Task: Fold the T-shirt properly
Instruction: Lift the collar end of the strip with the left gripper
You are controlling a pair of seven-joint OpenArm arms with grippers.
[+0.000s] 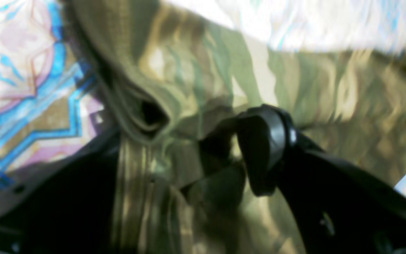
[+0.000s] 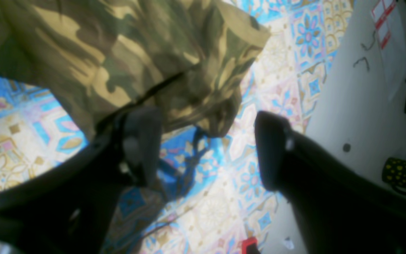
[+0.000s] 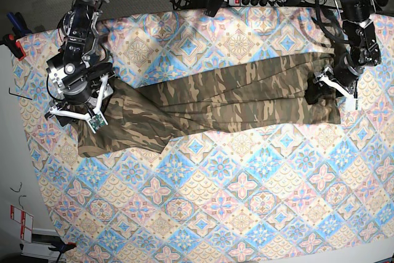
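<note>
- The T-shirt (image 3: 209,100) lies across the upper middle of the surface (image 3: 246,201), on the patterned tablecloth (image 3: 234,177), as a long narrow band from one arm to the other.
- I judge that the long sides are already folded in, because a layer edge runs along the band in the base view.
- The folding across the length seems not done yet; the band has its full length and the end at the base view's left is wider and uneven.
- The right end effector (image 2: 206,148) is released: its jaws stand wide apart, with tablecloth between them, and the shirt end hangs just beside one finger (image 2: 143,144).
- The left end effector (image 1: 189,155) is at the other end of the shirt; the view is blurred, cloth lies between the jaws, and I cannot tell if it grasps or has let go.
- What is left, in my opinion: to bring the ends together and to flatten the wrinkles.
</note>
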